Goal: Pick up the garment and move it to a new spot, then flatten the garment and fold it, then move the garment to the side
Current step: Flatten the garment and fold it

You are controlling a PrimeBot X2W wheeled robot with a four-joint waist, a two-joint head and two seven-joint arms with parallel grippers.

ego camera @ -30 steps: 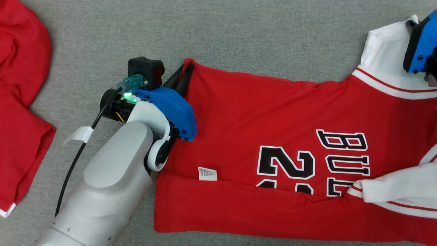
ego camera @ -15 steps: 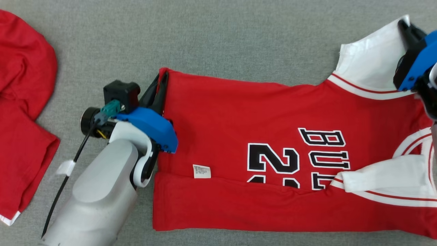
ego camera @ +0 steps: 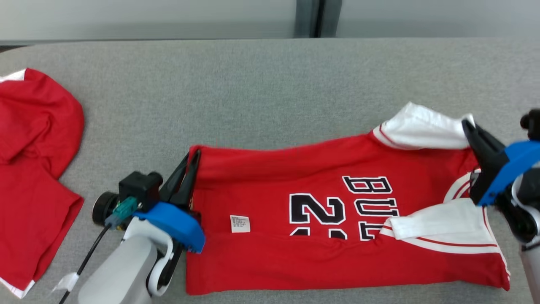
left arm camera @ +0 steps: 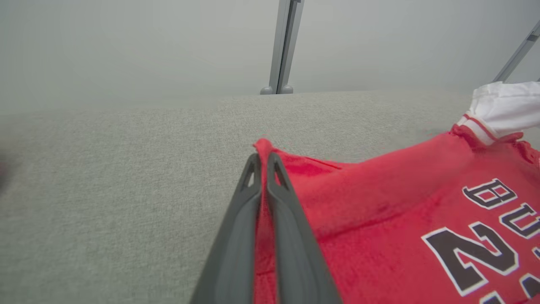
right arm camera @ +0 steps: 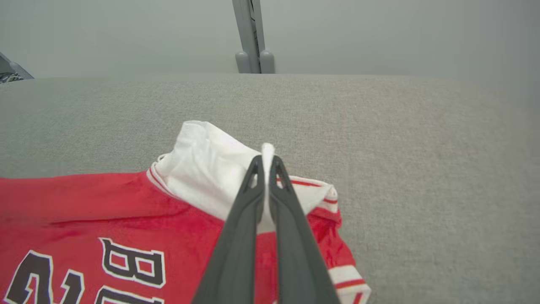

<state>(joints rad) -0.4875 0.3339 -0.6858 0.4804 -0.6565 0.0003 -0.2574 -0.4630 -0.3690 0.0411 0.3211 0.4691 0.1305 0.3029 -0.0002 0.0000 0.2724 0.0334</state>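
- The red garment (ego camera: 274, 169) is lying on the grey table (ego camera: 253, 84), its near edge folded over and hiding the lower lettering; "BUL" and "2" are showing.
- Its small white label (ego camera: 240, 223) is carrying print too small to read.
- The left end effector (ego camera: 193, 154) is pinching the red hem corner, closed tight.
- The right end effector (ego camera: 466, 122) is clamping the white sleeve (ego camera: 422, 128).

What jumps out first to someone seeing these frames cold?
The red jersey with black number and lettering, spread across the grey table at centre right. The left gripper pinches its far left corner and the right gripper its white sleeve, both shut on cloth. A second red garment lies bunched at the table's left edge.
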